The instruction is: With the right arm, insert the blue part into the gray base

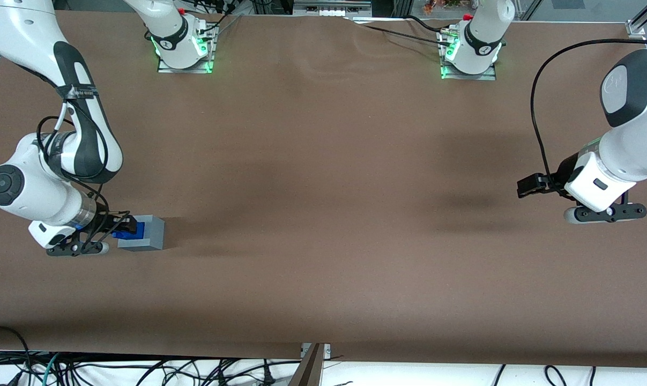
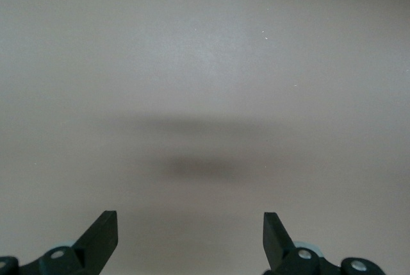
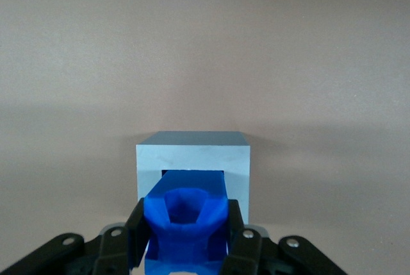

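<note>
The gray base stands on the brown table toward the working arm's end. In the right wrist view the gray base shows a square recess in its top face. The blue part sits over that recess, its lower end hidden by the base's walls. My right gripper is shut on the blue part, one black finger pressed against each of its sides. From the front, the gripper hangs directly above the base with the blue part partly hidden by the fingers.
Two arm mounts with green lights stand farther from the front camera. Cables lie below the table's near edge. The base stands on the brown table surface.
</note>
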